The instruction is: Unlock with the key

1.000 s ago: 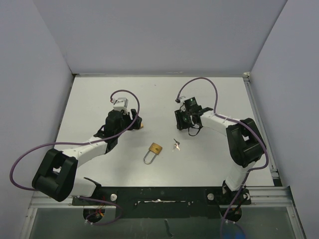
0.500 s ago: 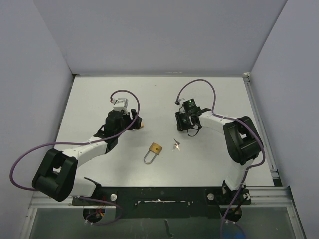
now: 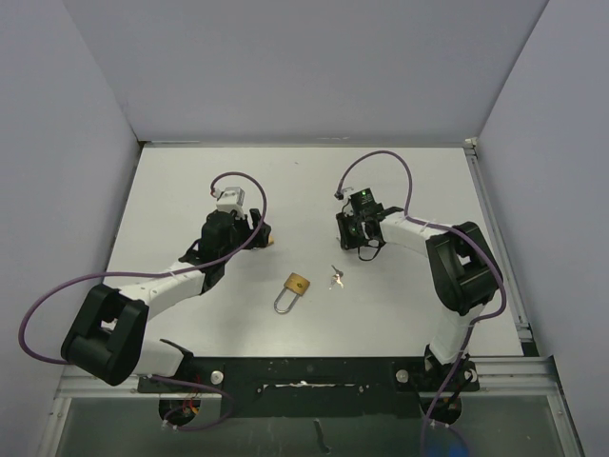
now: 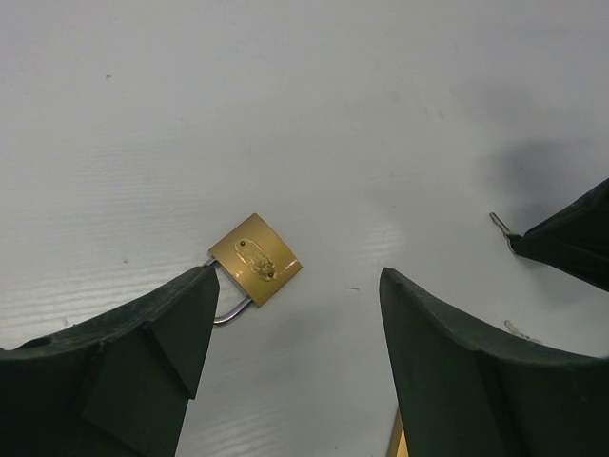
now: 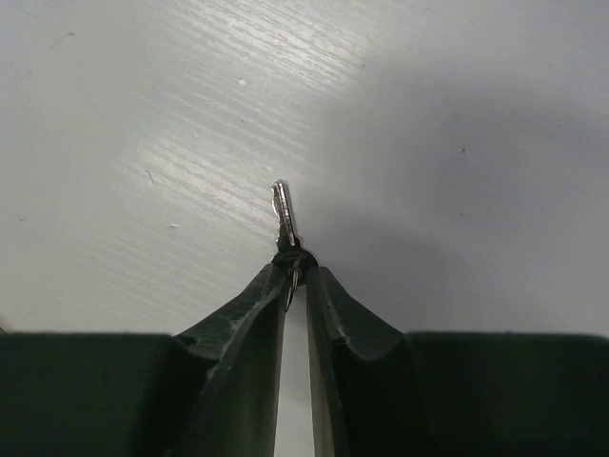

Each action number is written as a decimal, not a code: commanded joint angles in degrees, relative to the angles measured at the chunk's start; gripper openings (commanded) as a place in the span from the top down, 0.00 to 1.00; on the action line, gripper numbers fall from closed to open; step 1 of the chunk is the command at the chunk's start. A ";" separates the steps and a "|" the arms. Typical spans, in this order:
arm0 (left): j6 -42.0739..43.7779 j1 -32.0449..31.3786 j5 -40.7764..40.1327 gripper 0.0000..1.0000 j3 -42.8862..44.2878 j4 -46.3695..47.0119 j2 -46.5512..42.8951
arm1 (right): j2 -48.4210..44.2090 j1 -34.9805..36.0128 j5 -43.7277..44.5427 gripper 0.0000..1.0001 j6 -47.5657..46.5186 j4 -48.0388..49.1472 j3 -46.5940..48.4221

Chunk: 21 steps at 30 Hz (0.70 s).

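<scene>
A brass padlock (image 3: 297, 285) with a steel shackle lies flat on the white table, and shows in the left wrist view (image 4: 255, 259) just ahead of my left fingers. My left gripper (image 3: 257, 232) is open and empty, behind and left of the padlock (image 4: 300, 286). My right gripper (image 3: 354, 235) is shut on a small silver key (image 5: 283, 214), gripped by its head with the blade pointing out past the fingertips (image 5: 295, 271), low over the table. Another small key piece (image 3: 336, 276) lies on the table right of the padlock.
The white table (image 3: 171, 190) is walled by grey panels at the back and both sides. Purple cables loop over both arms. A black rail (image 3: 304, 371) runs along the near edge.
My right gripper has shifted and turned slightly near the table with the key in it. The left arm and the padlock have not moved.
</scene>
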 commanded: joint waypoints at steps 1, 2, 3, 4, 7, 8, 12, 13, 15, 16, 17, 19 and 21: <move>-0.40 -0.33 -0.15 0.33 0.31 2.19 0.44 | -0.16 -0.04 1.09 0.85 0.48 1.33 -0.21; -0.46 -0.33 -0.06 0.33 0.32 2.22 0.45 | -0.12 -0.01 1.39 0.86 0.48 1.23 -0.21; -0.48 -0.33 0.00 0.33 0.27 2.27 0.45 | -0.08 -0.08 1.51 0.88 0.43 1.16 -0.13; -0.49 -0.30 -0.06 0.33 0.27 2.25 0.45 | -0.15 -0.07 1.59 0.90 0.30 1.03 -0.12; -0.49 -0.33 0.10 0.33 0.31 2.20 0.38 | -0.36 -0.08 2.03 0.98 0.00 0.96 -0.12; -0.55 -0.33 0.21 0.33 0.26 2.25 0.32 | -0.56 -0.08 2.07 1.00 -0.39 1.00 -0.18; -0.85 -0.33 2.35 0.33 0.42 2.93 0.27 | -2.98 0.17 2.62 1.00 -3.09 3.46 -2.01; -1.11 -0.33 3.72 0.33 0.50 3.36 0.32 | -4.41 0.17 2.70 1.00 -3.96 4.90 -3.02; -2.16 -0.33 6.73 0.33 0.61 4.74 0.51 | -7.12 0.20 2.63 1.00 -5.37 7.98 -4.94; -3.15 -0.31 8.21 0.33 0.49 5.59 0.72 | -8.45 0.18 2.47 1.00 -6.10 9.12 -5.98; -4.33 -0.32 9.86 0.33 0.33 6.78 0.97 | -9.53 0.19 2.34 1.00 -6.52 10.12 -6.68; -7.15 -0.37 12.94 0.32 -0.08 9.71 1.58 | -11.66 0.07 1.79 1.00 -7.11 11.53 -7.56; -9.81 -0.33 14.96 0.32 -0.62 12.65 2.16 | -13.23 0.05 0.87 1.00 -7.55 13.17 -8.43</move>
